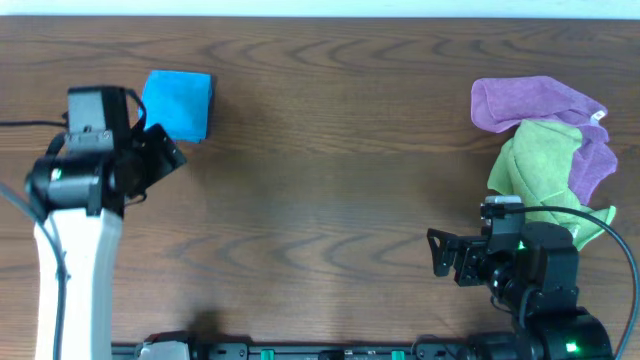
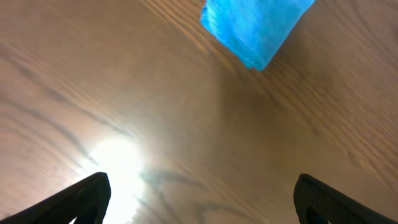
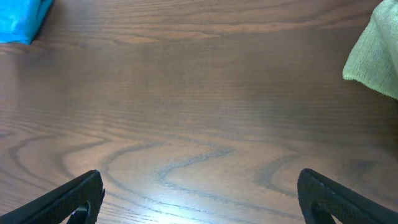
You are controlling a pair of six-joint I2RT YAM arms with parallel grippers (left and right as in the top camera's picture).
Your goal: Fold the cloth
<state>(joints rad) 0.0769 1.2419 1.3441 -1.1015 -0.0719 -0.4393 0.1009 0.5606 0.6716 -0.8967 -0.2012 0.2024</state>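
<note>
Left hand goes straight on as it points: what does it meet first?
The left hand might meet either bare table or the blue cloth first, as its exact tilt is unclear; the cloth lies just ahead, slightly right, with only bare table between.

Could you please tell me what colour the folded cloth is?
The cloth is plain sky blue, clearest in the overhead view.

Even, bright light is falling from above. In the left wrist view a white glare patch is washing out the tabletop (image 2: 118, 162) and the picture is looking soft. Soft shadows are lying beneath the arms overhead.
</note>
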